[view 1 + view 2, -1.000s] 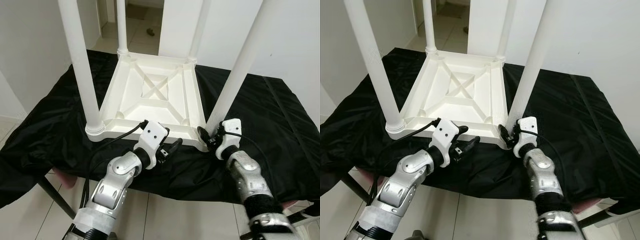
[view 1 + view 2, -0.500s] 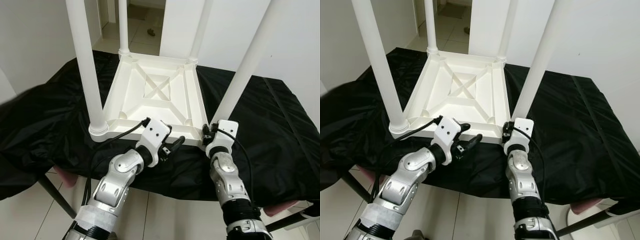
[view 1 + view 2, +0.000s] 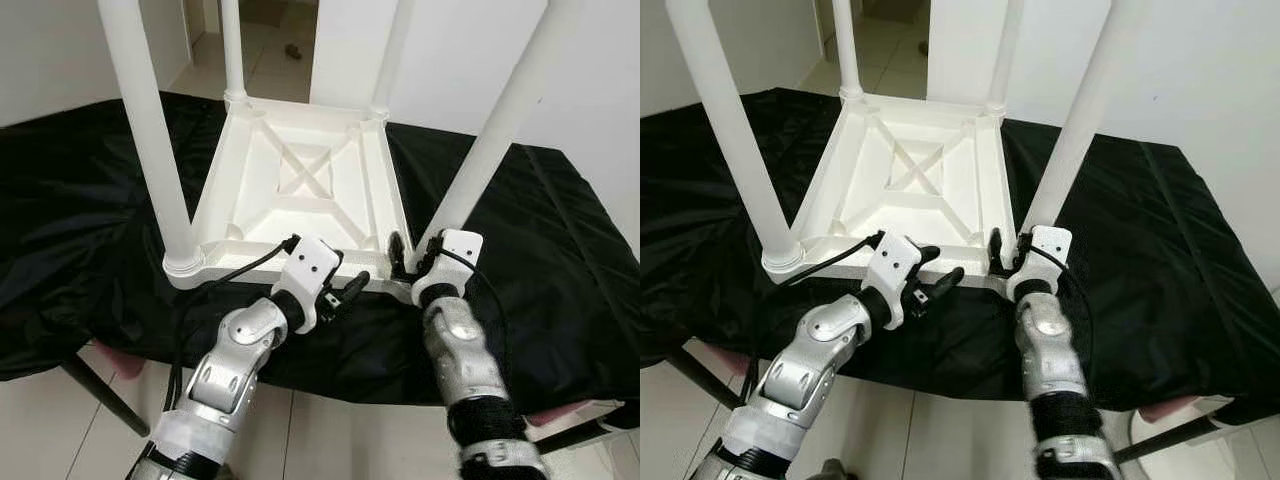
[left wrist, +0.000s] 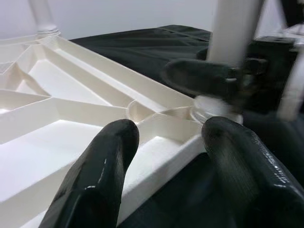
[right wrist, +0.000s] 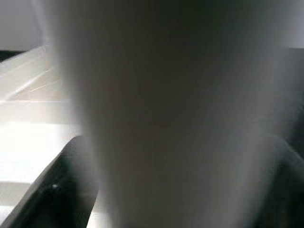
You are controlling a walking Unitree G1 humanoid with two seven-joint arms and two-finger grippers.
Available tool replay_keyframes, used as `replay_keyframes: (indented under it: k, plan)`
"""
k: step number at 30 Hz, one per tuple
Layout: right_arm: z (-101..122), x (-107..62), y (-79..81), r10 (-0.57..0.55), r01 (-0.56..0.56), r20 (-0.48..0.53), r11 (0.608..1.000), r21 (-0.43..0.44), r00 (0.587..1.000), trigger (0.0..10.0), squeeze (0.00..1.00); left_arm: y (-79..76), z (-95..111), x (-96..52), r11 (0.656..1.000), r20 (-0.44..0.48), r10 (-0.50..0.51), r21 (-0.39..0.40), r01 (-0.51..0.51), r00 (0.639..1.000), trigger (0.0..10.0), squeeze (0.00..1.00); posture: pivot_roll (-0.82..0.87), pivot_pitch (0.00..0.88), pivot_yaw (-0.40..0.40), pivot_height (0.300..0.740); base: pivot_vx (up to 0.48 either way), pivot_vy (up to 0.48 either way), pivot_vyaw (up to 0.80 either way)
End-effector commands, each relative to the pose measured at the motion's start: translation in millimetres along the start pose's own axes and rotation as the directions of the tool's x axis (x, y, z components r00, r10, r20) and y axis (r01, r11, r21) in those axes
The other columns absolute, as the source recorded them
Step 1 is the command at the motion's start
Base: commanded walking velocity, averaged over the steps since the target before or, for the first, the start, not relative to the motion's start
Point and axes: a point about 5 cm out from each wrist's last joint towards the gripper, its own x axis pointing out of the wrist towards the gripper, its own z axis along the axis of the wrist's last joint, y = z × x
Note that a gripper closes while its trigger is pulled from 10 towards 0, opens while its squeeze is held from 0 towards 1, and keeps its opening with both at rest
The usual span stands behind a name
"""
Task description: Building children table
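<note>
A white children's table (image 3: 262, 205) lies upside down on a black cloth, its four legs pointing up. My left gripper (image 3: 347, 279) is open at the near rim of the tabletop (image 4: 156, 156), one finger (image 4: 97, 171) over the ribbed underside and the other outside the rim. My right gripper (image 3: 415, 255) is at the foot of the near right leg (image 3: 495, 120). That leg (image 5: 180, 114) stands between its two fingers, which are open around it.
The black cloth (image 3: 560, 250) covers a low stand and hangs over its near edge. A tiled floor (image 3: 330, 440) lies below my arms. White walls stand behind, with a doorway (image 3: 270, 20) at the back.
The camera has shifted a little. My right forearm has swung while its gripper stays at the foot of the near right leg. My left gripper stays at the rim.
</note>
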Motion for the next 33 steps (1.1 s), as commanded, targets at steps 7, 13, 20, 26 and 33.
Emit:
replay_keyframes:
  k: [7, 13, 20, 26, 33]
  plan:
    - [4, -4.4, -17.9, 0.296, -0.301, -0.080, 0.951, -0.063, 0.952, 10.0, 0.00, -6.4, -4, 0.5, 1.000, -0.011, -0.019, 0.004, 0.019, 1.000, 10.0, 0.00, 0.04, 0.000, -0.063, 0.740, 0.000, 0.000, 0.00]
    - [2, -6.1, -24.2, 0.437, -0.458, -0.148, 0.873, -0.166, 0.887, 10.0, 0.00, -11.6, -7, -1.4, 0.999, -0.025, -0.054, 0.003, 0.054, 0.998, 10.0, 0.00, 0.04, 0.000, -0.046, 0.740, 0.000, 0.000, 0.00]
    - [-8, -4.0, -28.6, 0.484, -0.529, -0.230, 0.823, -0.208, 0.844, 0.0, 0.00, -16.9, -11, -2.9, 0.997, -0.041, -0.074, 0.002, 0.074, 0.996, 10.0, 0.00, 0.05, 0.000, -0.055, 0.740, 0.000, 0.000, 0.00]
    - [-15, -8.2, -32.1, 0.508, -0.555, -0.260, 0.815, -0.164, 0.822, 0.0, 0.00, -15.4, -11, -2.6, 0.998, -0.040, -0.062, 0.003, 0.062, 0.997, 10.0, 0.00, 0.05, 0.000, -0.060, 0.740, 0.000, 0.000, 0.00]
    - [-19, -11.2, -34.6, 0.498, -0.542, -0.248, 0.825, -0.159, 0.831, 0.0, 0.00, -16.5, -12, -2.9, 0.998, -0.040, -0.060, 0.002, 0.060, 0.997, 10.0, 0.00, 0.05, 0.000, -0.064, 0.740, 0.000, 0.000, 0.00]
